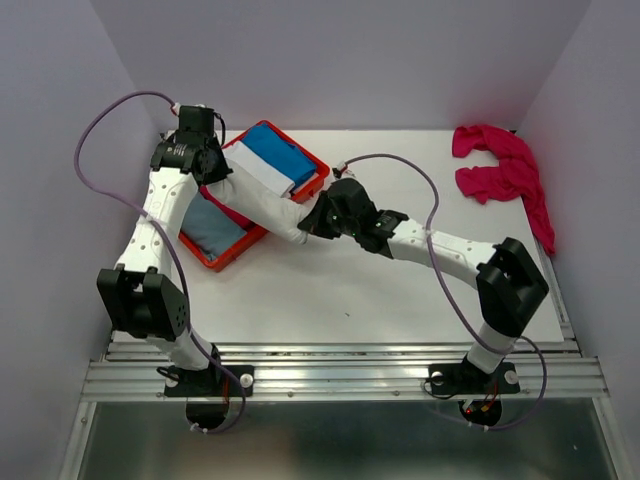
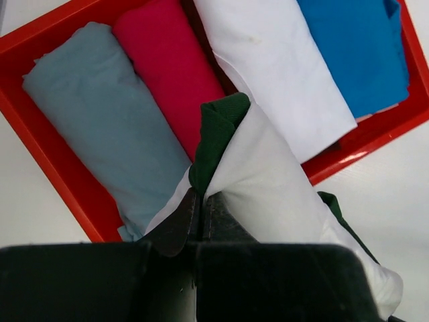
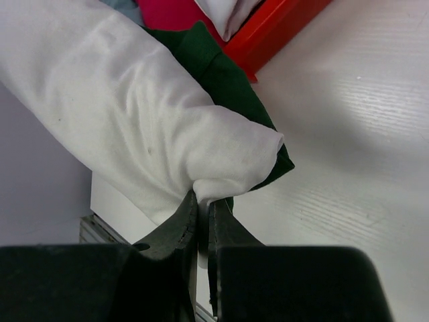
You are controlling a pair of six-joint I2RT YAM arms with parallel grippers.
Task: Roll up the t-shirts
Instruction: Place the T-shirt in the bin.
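Observation:
A rolled cream-white t-shirt [image 1: 265, 205] with dark green trim hangs between my two grippers, over the near edge of the red tray [image 1: 222, 262]. My left gripper [image 1: 222, 185] is shut on its far end, where a green fold [image 2: 218, 127] sticks out above the fingertips [image 2: 179, 221]. My right gripper [image 1: 312, 222] is shut on the other end, pinching white cloth [image 3: 221, 161] with green behind it. A magenta-pink t-shirt [image 1: 505, 172] lies crumpled and loose at the table's back right corner, far from both grippers.
The red tray [image 2: 64, 168] holds rolled cloths side by side: grey-blue [image 2: 107, 127], magenta [image 2: 167, 67], white [image 2: 275, 67] and blue [image 2: 355, 47]. A tray corner [image 3: 275, 27] shows beyond the held roll. White tabletop [image 1: 360, 290] lies in front, purple walls around.

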